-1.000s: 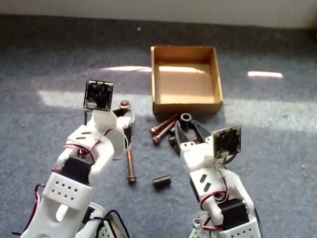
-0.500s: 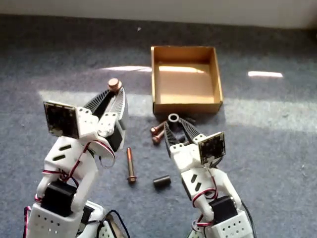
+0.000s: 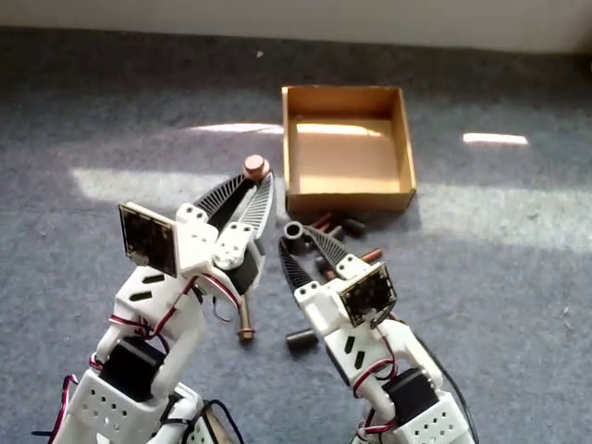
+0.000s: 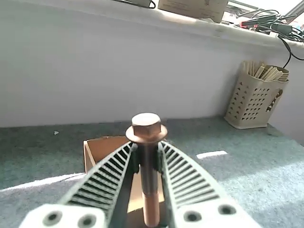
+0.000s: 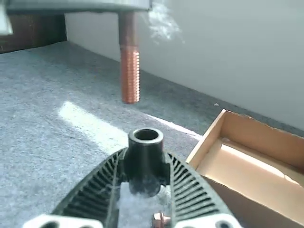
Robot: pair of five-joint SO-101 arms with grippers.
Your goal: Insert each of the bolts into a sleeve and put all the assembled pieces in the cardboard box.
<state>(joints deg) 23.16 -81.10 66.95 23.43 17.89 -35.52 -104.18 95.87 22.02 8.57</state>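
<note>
the step in hand looks like the mating of one bolt with one sleeve, held up over the carpet (image 3: 102,111). the left claw (image 3: 252,182) is clamped on a copper bolt (image 3: 256,167), head up and shank hanging down between the fingers. just to its right and nearer, the right claw (image 3: 296,239) grips a black sleeve (image 3: 294,230) upright, its open mouth facing up.

from the right wrist, the bolt's threaded end (image 5: 129,71) hangs above the sleeve's mouth (image 5: 145,136), clear of it and not quite over the bore. so the two parts are close but apart, and nothing is threaded through yet.

the next move, as i judge it, calls for bringing the bolt tip squarely over the bore and then lowering it straight in. both claws must keep their hold, and the sleeve must stay upright so the threads do not catch on the rim.

the cardboard box (image 3: 289,148) sits just beyond the claws, with no assembled piece in it, so the task seems early. more loose parts lie on the carpet: a few at the box's near wall (image 3: 324,225), another bolt (image 3: 244,319) between the arms, and a spare sleeve (image 3: 302,339) beside it.
</note>
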